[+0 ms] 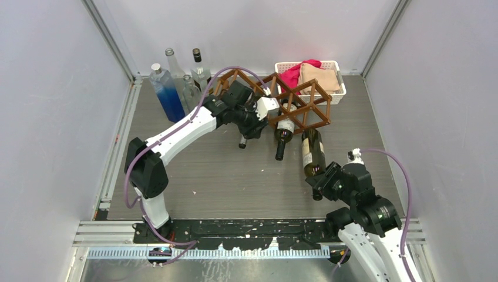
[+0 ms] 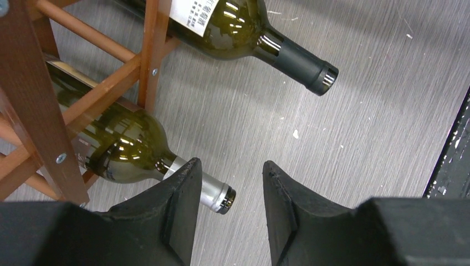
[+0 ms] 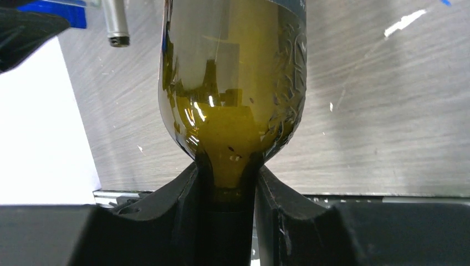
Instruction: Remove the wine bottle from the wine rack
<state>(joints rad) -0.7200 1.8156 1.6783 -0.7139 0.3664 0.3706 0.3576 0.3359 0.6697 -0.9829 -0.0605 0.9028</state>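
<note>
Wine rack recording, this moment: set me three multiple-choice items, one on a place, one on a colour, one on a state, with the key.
1. The white basket sits: A) behind the wine rack, at its right end; B) between the arm bases; C) against the left wall.
2. The capsule on the bottle neck beside the left gripper is: A) red; B) silver; C) gold.
3. The right gripper is: A) open above the basket; B) shut on nothing; C) shut on the neck of a green bottle.
Key: 1 A, the top view shows it there; 2 B, bright metal in the left wrist view; 3 C, its fingers clamp the neck.
</note>
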